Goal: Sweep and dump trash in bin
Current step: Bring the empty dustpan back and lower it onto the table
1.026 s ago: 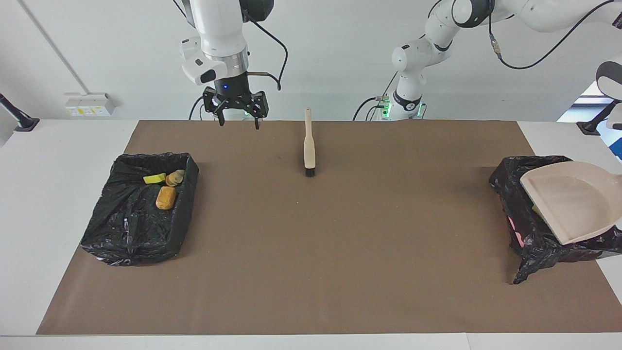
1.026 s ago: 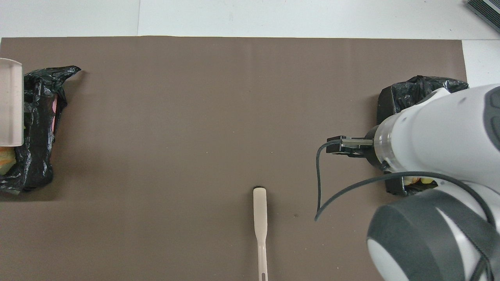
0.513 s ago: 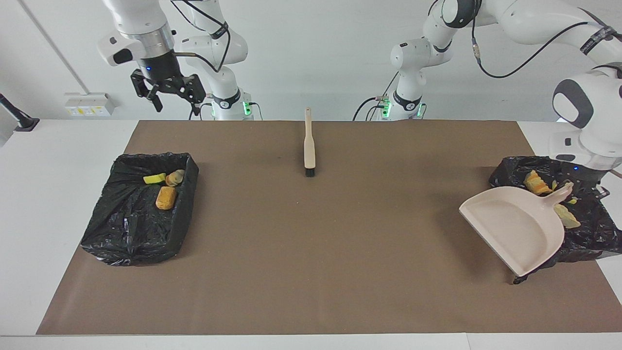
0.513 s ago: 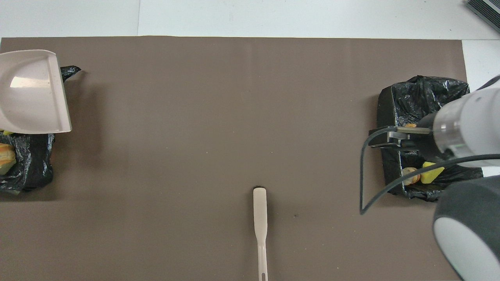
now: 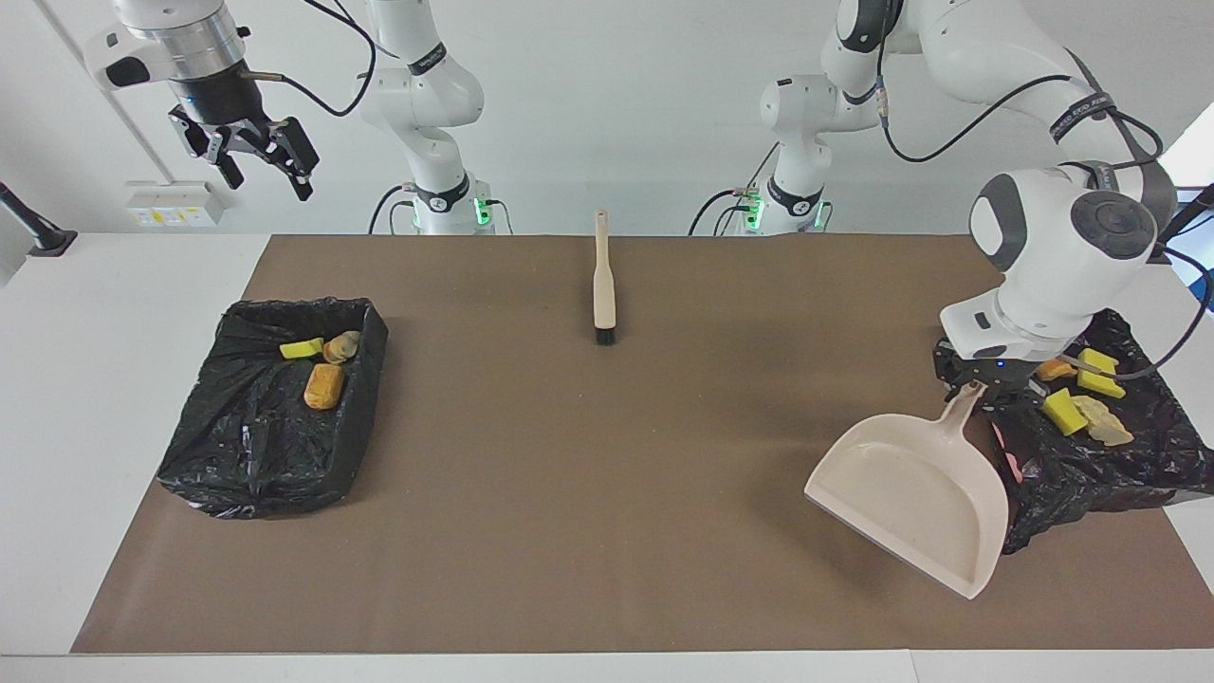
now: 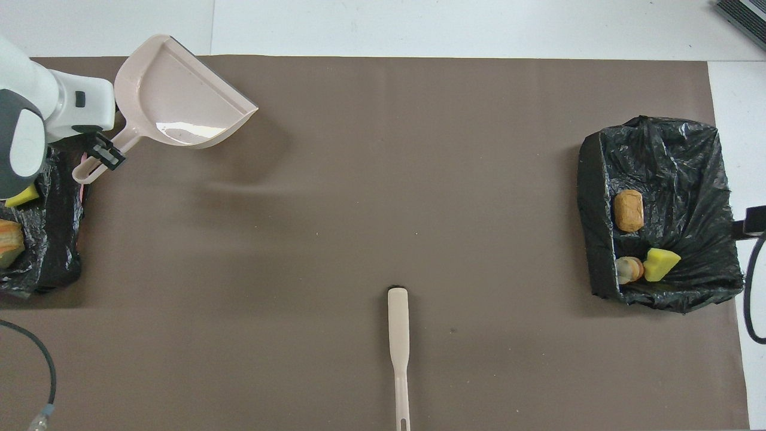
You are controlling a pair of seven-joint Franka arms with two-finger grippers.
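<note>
dustpan held up beside the bin, scraps lying in both bins

the left claw (image 5: 979, 387) is clamped on the handle of the beige dustpan (image 5: 915, 497), which hangs tilted in the air over the brown mat (image 5: 607, 455), its open edge pointing down and away from the robots. it is just beside the black-lined bin (image 5: 1091, 455) at the left arm's end of the table (image 5: 114, 379). in that bin lie several pieces of trash (image 5: 1081, 398): yellow sponge-like chunks and tan lumps.

the right claw (image 5: 254, 163) hangs high in the air with its fingers spread apart and holding nothing, at the right arm's end of the table.

the other black-lined bin (image 5: 266, 417), at the right arm's end, holds three more scraps (image 5: 322, 365): a yellow chunk, a rounded tan lump and an orange bread-like lump.

the brush (image 5: 603, 285) lies flat on the mat midway between the two bins, nearer to the robots than either, bristles pointing away from them.
</note>
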